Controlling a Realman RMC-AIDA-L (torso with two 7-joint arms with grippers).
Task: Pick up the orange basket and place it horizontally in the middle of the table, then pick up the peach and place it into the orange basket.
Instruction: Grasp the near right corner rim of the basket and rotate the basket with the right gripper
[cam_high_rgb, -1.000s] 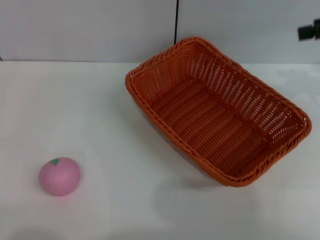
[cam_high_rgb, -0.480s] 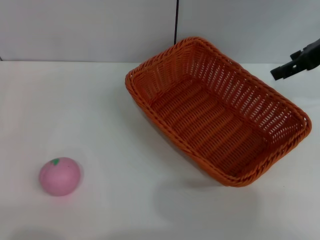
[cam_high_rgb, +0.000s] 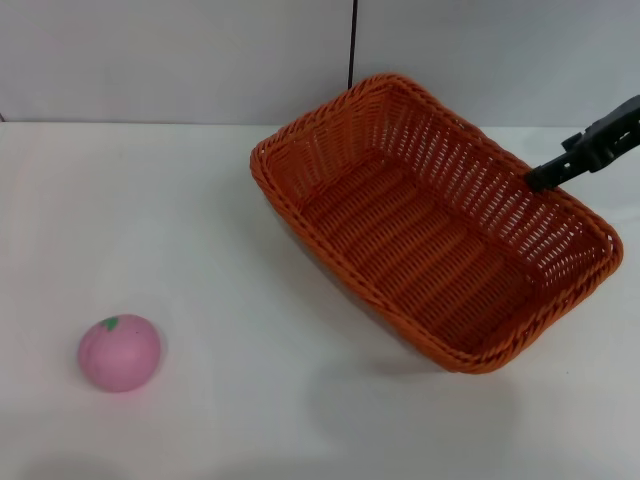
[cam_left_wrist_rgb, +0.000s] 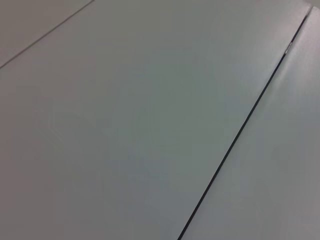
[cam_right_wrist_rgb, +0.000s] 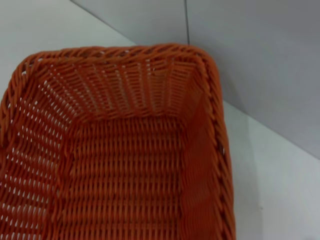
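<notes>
The orange basket (cam_high_rgb: 430, 225) lies empty on the white table (cam_high_rgb: 180, 210), right of centre, turned diagonally with one corner toward the back wall. The pink peach (cam_high_rgb: 120, 352) rests alone near the front left, far from the basket. My right gripper (cam_high_rgb: 548, 176), a black shape, reaches in from the right edge and hovers at the basket's far right rim. In the right wrist view the basket's woven floor and rim (cam_right_wrist_rgb: 125, 160) fill the picture from close above. My left gripper is out of sight; its wrist view holds only a plain grey panel.
A grey wall with a dark vertical seam (cam_high_rgb: 352, 45) runs behind the table. Bare tabletop spreads between the peach and the basket and along the front edge.
The right gripper has come in from the upper right edge, moving left and down to the basket's far right rim. Basket and peach have not moved.
</notes>
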